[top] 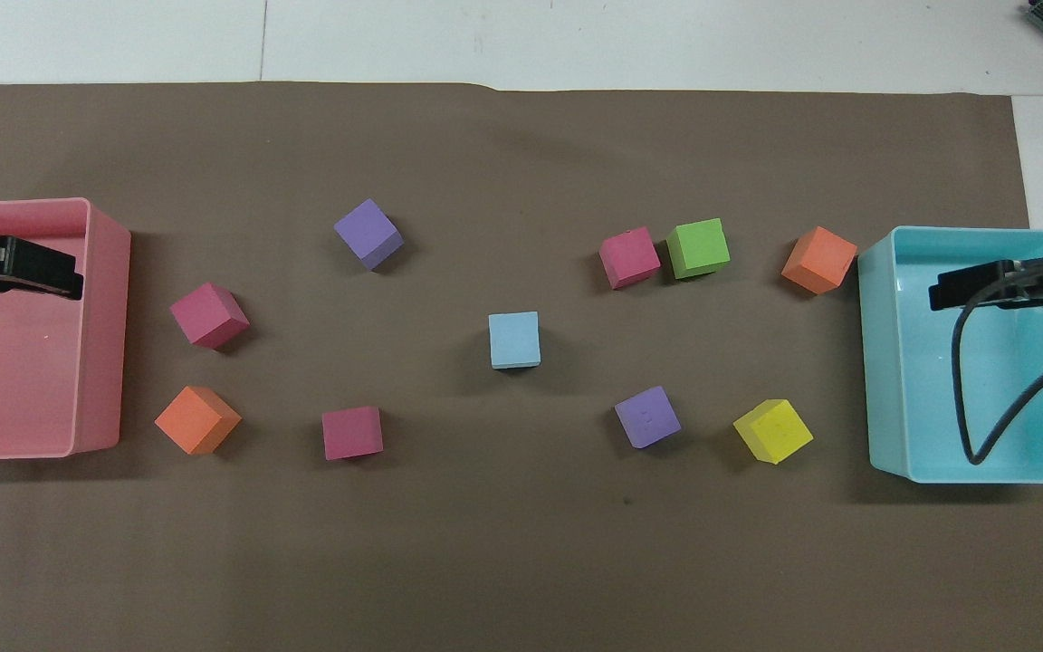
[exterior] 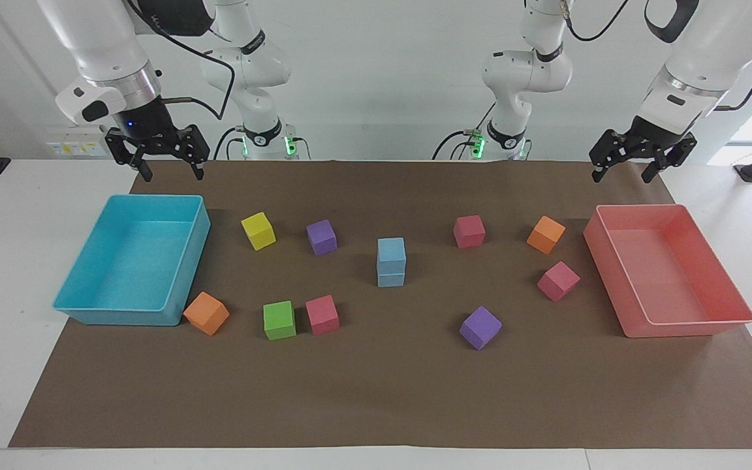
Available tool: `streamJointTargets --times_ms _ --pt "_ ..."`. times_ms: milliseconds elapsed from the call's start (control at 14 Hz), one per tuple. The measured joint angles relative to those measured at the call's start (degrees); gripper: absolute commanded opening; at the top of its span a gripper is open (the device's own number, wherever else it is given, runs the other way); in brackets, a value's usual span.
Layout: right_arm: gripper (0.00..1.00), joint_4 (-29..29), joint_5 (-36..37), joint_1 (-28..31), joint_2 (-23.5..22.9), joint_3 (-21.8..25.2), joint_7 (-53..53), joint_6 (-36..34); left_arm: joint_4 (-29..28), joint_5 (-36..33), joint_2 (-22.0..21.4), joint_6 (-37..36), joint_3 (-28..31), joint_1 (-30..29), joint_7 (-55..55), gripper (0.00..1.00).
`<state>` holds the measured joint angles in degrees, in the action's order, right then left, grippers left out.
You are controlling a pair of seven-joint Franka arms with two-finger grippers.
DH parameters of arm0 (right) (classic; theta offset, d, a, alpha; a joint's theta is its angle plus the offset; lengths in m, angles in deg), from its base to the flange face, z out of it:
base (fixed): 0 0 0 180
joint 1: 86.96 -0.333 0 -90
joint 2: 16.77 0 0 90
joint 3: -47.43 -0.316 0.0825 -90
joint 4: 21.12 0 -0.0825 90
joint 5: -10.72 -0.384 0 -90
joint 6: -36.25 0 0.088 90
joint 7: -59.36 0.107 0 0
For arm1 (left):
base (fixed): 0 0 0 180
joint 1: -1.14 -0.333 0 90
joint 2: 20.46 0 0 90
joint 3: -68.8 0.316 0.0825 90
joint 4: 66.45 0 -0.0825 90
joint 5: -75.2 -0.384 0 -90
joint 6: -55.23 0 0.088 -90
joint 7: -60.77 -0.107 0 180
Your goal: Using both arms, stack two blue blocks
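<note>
1. Left gripper (exterior: 625, 173): raised over the pink tray (exterior: 689, 328) at the left arm's end, jaws apart, nothing held.
2. Right gripper (exterior: 172, 173): raised over the turquoise tray (exterior: 115, 314) at the right arm's end, jaws apart, nothing held.
3. Row nearest the robots, from the right arm's end: yellow cube (exterior: 258, 230), purple cube (exterior: 321, 236), pink cube (exterior: 469, 231), orange cube (exterior: 546, 234).
4. Blue blocks (exterior: 391, 262): found stacked mid-mat, one squarely on the other, slightly farther from the robots than that row. Touched by neither gripper.
5. Second pink cube (exterior: 557, 281): sits near the pink tray.
6. Farthest row: second orange cube (exterior: 206, 313) just beside the turquoise tray, green cube (exterior: 279, 320) and third pink cube (exterior: 322, 314) side by side, second purple cube (exterior: 480, 328) toward the left arm's end.
</note>
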<state>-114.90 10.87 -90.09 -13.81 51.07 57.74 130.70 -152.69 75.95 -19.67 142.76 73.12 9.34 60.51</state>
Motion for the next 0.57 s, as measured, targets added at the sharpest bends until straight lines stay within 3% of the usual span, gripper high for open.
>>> streamJointTargets --times_ms 287,573 --pt "1.0 0.0 0.4 0.5 0.2 0.0 0.0 0.0 -2.3 0.0 -1.4 -0.2 0.0 -0.2 0.0 1.0" --pt "1.0 0.3 0.4 0.6 2.6 -0.1 0.0 -6.1 -3.2 0.0 -2.2 -0.2 0.0 -0.2 0.0 1.0"
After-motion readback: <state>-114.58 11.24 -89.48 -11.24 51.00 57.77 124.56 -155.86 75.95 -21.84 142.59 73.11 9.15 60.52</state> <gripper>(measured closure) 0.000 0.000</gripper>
